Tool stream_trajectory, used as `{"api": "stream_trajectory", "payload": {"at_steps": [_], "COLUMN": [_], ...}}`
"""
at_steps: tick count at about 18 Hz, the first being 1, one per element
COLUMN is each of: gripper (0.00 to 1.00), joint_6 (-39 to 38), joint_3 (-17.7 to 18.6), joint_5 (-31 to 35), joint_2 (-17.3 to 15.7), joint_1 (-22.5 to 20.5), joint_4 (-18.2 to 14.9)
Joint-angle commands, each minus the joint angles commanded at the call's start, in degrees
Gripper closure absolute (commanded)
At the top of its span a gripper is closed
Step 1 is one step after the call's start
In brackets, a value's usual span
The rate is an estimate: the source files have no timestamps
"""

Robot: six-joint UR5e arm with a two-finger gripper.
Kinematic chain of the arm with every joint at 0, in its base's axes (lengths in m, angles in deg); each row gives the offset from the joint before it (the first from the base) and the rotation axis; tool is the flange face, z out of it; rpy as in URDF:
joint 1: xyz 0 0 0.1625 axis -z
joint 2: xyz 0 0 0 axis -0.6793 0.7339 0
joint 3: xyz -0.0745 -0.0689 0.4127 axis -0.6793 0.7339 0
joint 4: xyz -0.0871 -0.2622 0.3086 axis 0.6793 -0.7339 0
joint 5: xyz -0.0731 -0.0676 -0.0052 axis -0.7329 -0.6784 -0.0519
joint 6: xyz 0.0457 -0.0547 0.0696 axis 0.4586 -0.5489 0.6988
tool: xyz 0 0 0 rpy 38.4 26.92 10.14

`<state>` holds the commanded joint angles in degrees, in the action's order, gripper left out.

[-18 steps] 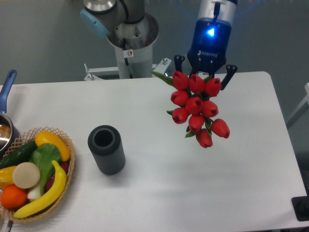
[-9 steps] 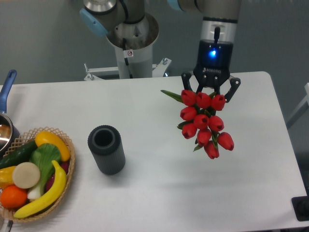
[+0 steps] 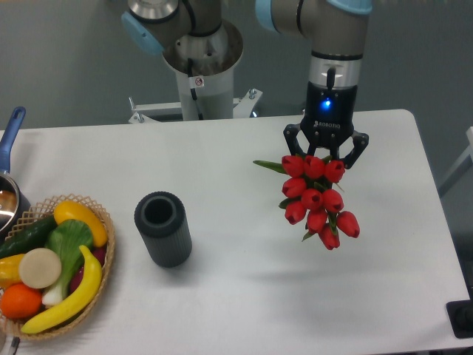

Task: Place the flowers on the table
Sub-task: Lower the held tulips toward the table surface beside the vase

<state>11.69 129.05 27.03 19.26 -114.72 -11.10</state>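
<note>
The flowers [image 3: 316,200], a bunch of red tulip buds with green leaves, hang below my gripper [image 3: 326,157] over the right half of the white table [image 3: 222,296]. The gripper is shut on the bunch near its stem end, which the buds hide. The buds point down and slightly right, above the table surface. A green leaf sticks out to the left of the bunch.
A dark grey ribbed vase [image 3: 162,228] stands upright at centre left. A wicker basket [image 3: 52,270] of fruit and vegetables sits at the front left edge. A pot with a blue handle [image 3: 9,159] is at the far left. The arm's base [image 3: 201,63] stands behind the table.
The gripper has moved down and to the right with the flowers, bringing the bunch lower towards the table. The vase and basket have not moved.
</note>
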Motion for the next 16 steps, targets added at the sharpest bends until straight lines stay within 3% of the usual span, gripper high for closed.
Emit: {"api": "stream_trajectory", "payload": {"at_steps": [16], "gripper": [0.59], "joint_6": [5.3], "joint_3": [-0.5], "joint_5": [14.5], "joint_2": [8.2], "joint_1": [3.6], "joint_4": [-0.4]}}
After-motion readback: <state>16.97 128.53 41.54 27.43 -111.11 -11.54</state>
